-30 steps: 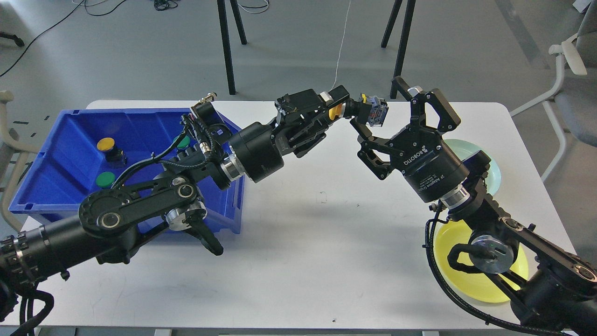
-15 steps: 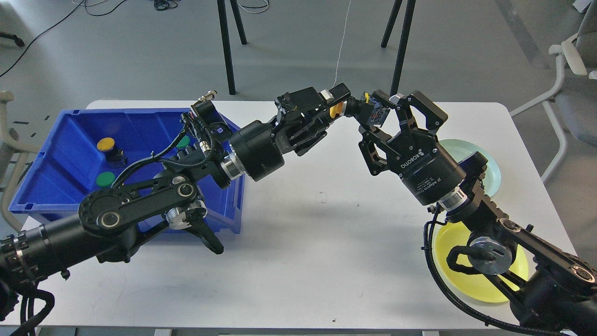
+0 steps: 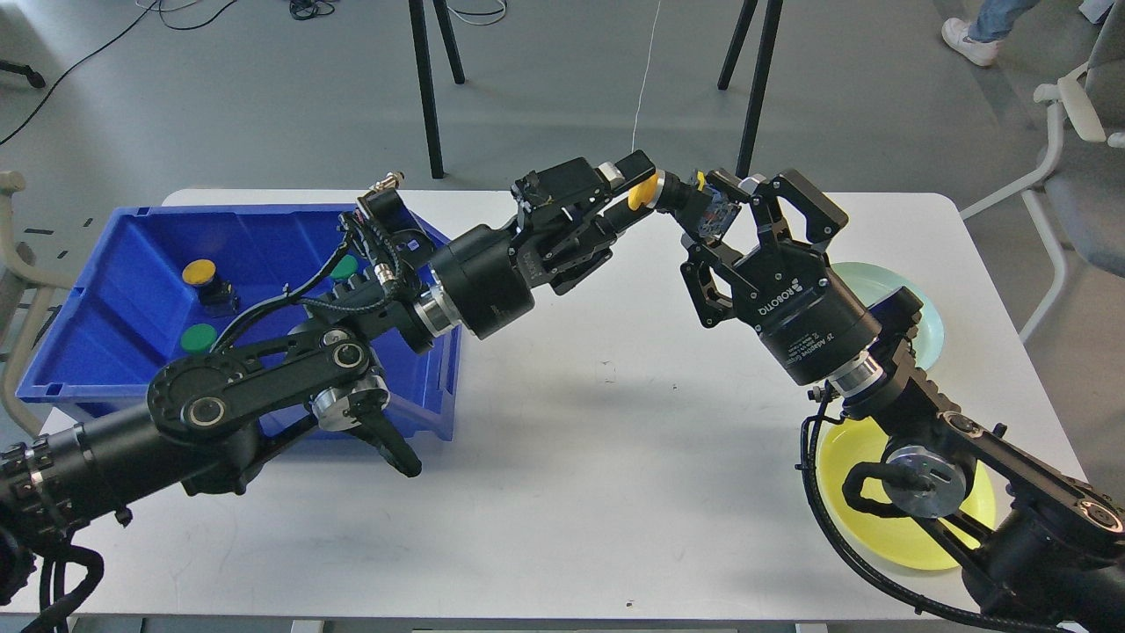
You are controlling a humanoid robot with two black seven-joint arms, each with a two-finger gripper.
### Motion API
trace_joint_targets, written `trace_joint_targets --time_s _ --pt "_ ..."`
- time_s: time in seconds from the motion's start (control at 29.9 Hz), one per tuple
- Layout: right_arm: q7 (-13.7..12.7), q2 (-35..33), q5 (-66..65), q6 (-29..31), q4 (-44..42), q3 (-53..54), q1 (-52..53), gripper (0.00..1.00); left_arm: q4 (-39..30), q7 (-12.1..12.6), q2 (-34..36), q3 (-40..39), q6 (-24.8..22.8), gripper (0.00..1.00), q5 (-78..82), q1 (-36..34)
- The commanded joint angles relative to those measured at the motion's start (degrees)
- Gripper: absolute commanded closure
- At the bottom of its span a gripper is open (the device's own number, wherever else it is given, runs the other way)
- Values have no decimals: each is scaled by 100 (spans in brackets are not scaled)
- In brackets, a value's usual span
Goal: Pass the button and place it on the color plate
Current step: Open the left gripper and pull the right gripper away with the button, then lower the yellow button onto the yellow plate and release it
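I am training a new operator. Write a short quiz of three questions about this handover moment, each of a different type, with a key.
1. True or false: the yellow button lies on the yellow plate.
2. Which gripper holds its cap end? A. left gripper B. right gripper
3. Fill in: the green buttons sit in the ___ bin.

Key: 1 false; 2 A; 3 blue.

A robotics lab: bare grey floor with trailing black cables, black stand legs, a plain white table, a grey office chair.
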Motion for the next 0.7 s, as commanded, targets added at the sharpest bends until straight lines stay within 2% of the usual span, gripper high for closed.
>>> trace_joint_targets --time_s 0.0,0.13,0.33,0.43,0.57,0.67 --pt "-11 4 1 -95 14 -2 -17 100 0 -7 -21 -45 -13 14 -15 43" --pt "-11 -215 1 -104 93 147 -165 100 0 -7 -21 -45 -13 13 -15 43" --pt "-11 -1830 -139 -279 304 955 -1271 100 0 -7 -21 -45 -13 13 -24 43" --pt "-11 -2762 -822 -1076 251 921 -1720 100 0 -7 -21 -45 -22 12 -24 43" --pt "-11 -3396 -2106 -2184 234 912 -2520 99 0 -7 -21 -45 -22 12 -16 43" --pt "-11 -3704 -2687 -2433 234 903 -2820 99 0 -7 -21 -45 -31 10 -15 43"
